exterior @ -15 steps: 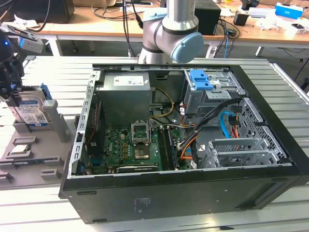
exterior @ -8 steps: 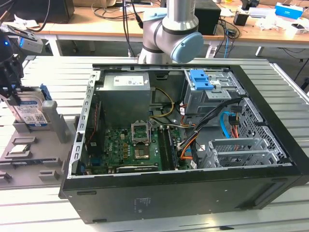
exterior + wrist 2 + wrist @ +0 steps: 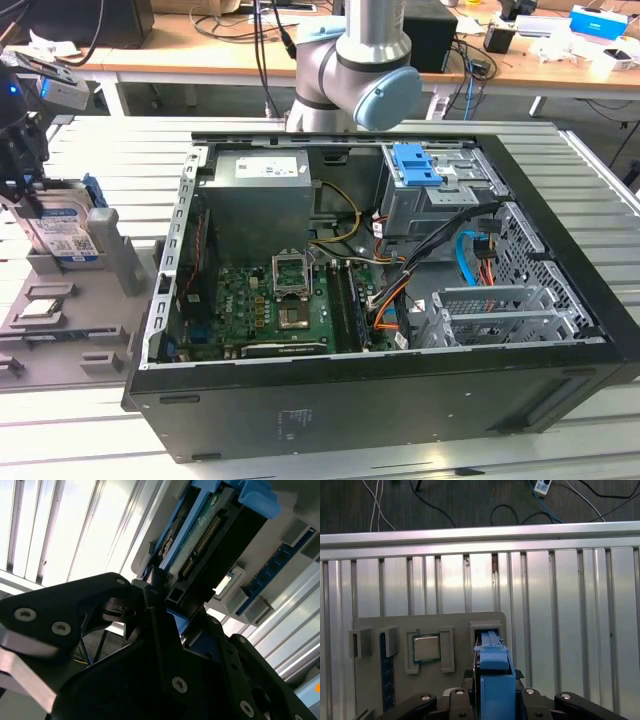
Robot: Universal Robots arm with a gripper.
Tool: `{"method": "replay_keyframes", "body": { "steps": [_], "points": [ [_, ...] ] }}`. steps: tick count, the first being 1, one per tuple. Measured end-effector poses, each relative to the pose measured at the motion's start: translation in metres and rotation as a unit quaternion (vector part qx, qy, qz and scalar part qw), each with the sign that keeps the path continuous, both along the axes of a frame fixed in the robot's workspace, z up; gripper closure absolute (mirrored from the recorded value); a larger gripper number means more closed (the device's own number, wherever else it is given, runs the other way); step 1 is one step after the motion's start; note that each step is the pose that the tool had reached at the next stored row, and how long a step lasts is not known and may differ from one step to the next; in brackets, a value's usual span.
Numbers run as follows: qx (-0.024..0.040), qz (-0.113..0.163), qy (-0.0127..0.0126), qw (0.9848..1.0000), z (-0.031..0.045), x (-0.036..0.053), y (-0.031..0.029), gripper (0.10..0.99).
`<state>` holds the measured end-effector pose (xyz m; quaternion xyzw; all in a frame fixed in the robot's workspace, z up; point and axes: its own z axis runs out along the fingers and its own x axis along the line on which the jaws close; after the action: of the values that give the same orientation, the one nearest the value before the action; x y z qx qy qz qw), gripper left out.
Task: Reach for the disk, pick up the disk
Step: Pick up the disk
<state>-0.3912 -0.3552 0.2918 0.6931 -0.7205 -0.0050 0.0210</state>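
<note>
The disk (image 3: 68, 238), a silver drive with a white-and-blue label and a blue side frame, stands on edge in a slot of the grey holder tray (image 3: 60, 310) at the exterior view's far left. My black gripper (image 3: 28, 188) comes down on it from above. In the first wrist view the disk's blue frame (image 3: 495, 660) sits between the two fingers, which press against its sides, so the gripper (image 3: 495, 677) is shut on it. The second wrist view shows the disk's underside with its green board (image 3: 200, 535) held at the fingertips (image 3: 151, 582).
An open black computer case (image 3: 380, 400) lies beside the tray, with a blue latch piece (image 3: 418, 165) on its drive cage. The tray also holds a processor chip (image 3: 426, 648) and a memory stick (image 3: 383, 665). The slatted metal table (image 3: 560, 605) runs all around.
</note>
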Motion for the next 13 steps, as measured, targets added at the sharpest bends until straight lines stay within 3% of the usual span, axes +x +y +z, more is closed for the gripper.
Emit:
{"method": "replay_keyframes", "body": {
  "steps": [6,13],
  "points": [
    [0.0001,0.000,-0.0002,1.0000,0.0004,0.0000,0.0000,0.718],
    [0.0000,0.000,0.0000,1.0000,0.0144,0.0001,0.0000,0.718]
  ]
}}
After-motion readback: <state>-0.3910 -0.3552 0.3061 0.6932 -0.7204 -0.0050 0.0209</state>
